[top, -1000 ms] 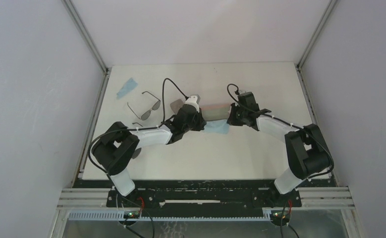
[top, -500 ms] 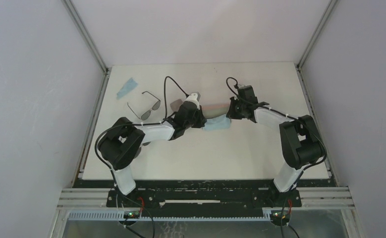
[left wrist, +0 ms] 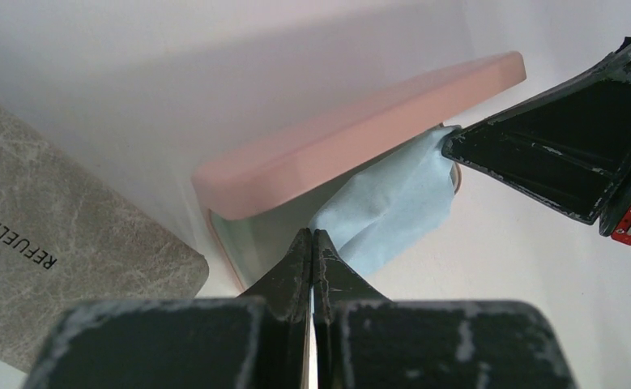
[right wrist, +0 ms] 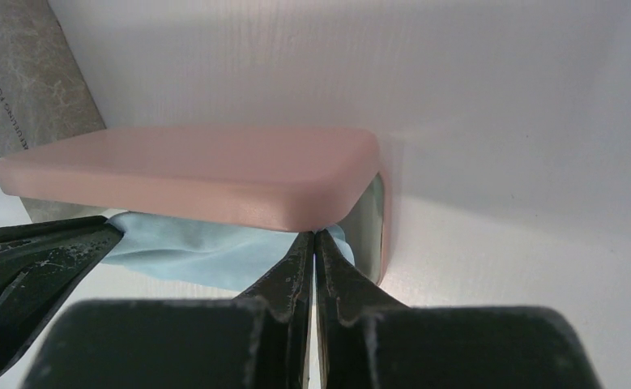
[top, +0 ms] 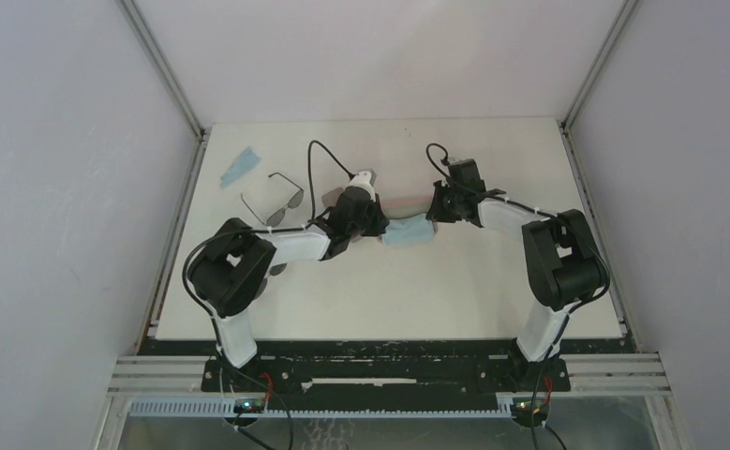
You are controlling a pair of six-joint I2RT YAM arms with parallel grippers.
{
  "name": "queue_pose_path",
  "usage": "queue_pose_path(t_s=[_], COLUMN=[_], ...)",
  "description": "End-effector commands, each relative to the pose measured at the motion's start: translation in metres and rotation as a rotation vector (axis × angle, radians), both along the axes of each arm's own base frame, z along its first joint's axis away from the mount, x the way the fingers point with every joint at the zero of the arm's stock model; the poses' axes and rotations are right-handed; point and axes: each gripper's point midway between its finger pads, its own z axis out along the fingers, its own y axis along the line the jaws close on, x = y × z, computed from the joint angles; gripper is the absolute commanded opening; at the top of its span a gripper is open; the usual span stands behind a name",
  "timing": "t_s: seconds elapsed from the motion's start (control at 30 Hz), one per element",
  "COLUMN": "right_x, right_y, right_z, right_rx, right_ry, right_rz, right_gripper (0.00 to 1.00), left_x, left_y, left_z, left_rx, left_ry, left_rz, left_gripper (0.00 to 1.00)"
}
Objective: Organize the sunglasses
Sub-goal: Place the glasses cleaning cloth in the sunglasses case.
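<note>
A: White table (top: 492, 272), grey walls round it, both arms reaching into the middle. What's there?
B: Pink case (right wrist: 190, 170), lid propped up, pale green lining showing. Blue cloth (left wrist: 393, 203) spilling out of its open side onto the table. Grey-brown case (left wrist: 61, 243) lies flat just beside it, on its left in the top view, printed lettering on top.
A: Left gripper (left wrist: 312, 241)?
B: Fingers pressed together, no gap. Tips sit at the near edge of the blue cloth, below the raised lid. Can't tell whether any fabric is nipped.
A: Right gripper (right wrist: 313, 241)?
B: Same, fingers fully together. Tips are up against the lid's lower edge at the case's other end, cloth right behind them. Can't see anything between them. The two grippers face each other across the cloth, near but apart.
A: Sunglasses (top: 282, 207)?
B: Two pairs. One: thin black frame, temples unfolded, lying on the table left of the left arm's wrist, well apart from both grippers. Nothing touching it.
A: Anything else?
B: Second pair's dark lenses peek out by the left arm's elbow, partly hidden. Spare cloth (top: 239, 166), light blue, towards the far left corner, beyond the sunglasses.
</note>
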Motion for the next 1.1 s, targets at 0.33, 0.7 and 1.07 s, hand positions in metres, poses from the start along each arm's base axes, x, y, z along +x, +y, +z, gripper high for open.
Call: queue_pose_path(t_s=[0.33,0.7,1.07], right_x=[0.033,0.036,0.039], right_y=[0.006,0.004,0.002], right_z=[0.021,0.015,0.018], right_rx=[0.034,0.031,0.035], right_ry=[-0.1,-0.095,-0.108], right_rz=[-0.005,-0.01,-0.024], right_gripper=[0.0,0.0,0.0], left_x=[0.028,0.031,0.034], left_y=[-0.016,-0.015,-0.017], left_z=[0.027,0.024,0.024], left_rx=[-0.073,-0.072,-0.074], left_ry=[-0.062,-0.055,-0.056], left_rz=[0.006,0.012,0.013], left_gripper=[0.0,0.0,0.0])
